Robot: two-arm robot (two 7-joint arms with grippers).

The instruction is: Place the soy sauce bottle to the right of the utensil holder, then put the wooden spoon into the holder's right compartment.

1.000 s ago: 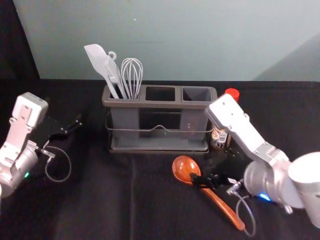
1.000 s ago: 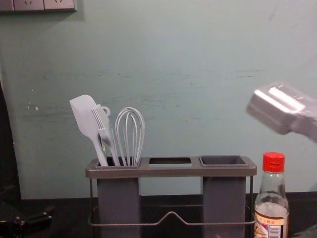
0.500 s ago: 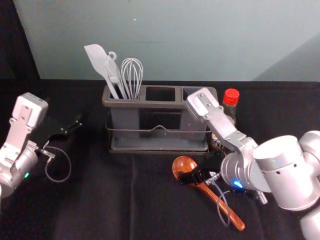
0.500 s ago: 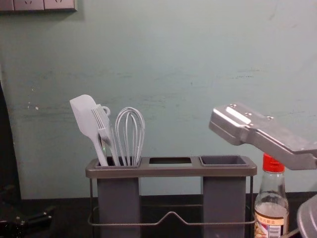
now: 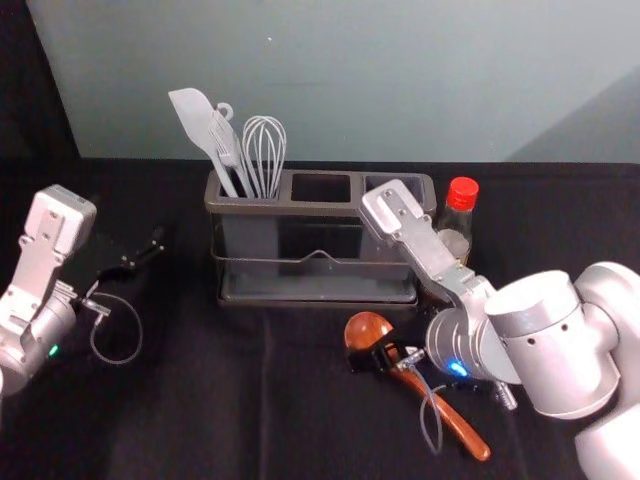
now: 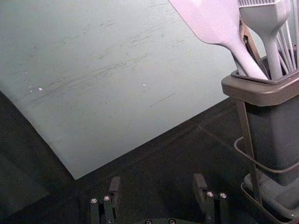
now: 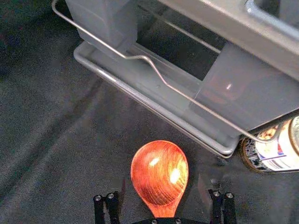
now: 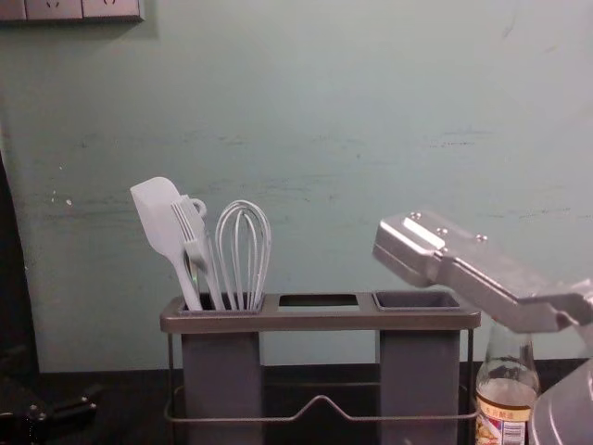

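Note:
My right gripper (image 5: 372, 355) is over the wooden spoon (image 5: 440, 412) near its bowl in the head view. In the right wrist view the right gripper (image 7: 164, 198) stands open, the spoon's bowl (image 7: 160, 172) between and beyond its fingers. The utensil holder (image 5: 318, 209) stands behind, its right compartment (image 8: 419, 380) holding nothing visible. The soy sauce bottle (image 5: 457, 222) stands upright at the holder's right side, partly behind the right arm. My left gripper (image 5: 142, 255) is parked at the left; in the left wrist view the left gripper (image 6: 158, 191) is open.
A white spatula (image 5: 200, 125), a brush and a whisk (image 5: 264, 155) stand in the holder's left compartment. The holder's wire rail (image 7: 161, 77) runs along its front, close beyond the spoon's bowl. A wall rises behind the dark-covered table (image 5: 200, 400).
My right gripper and arm have moved left along the spoon towards its bowl, uncovering more of the bottle in the head view. The spoon, bottle and left arm have stayed put.

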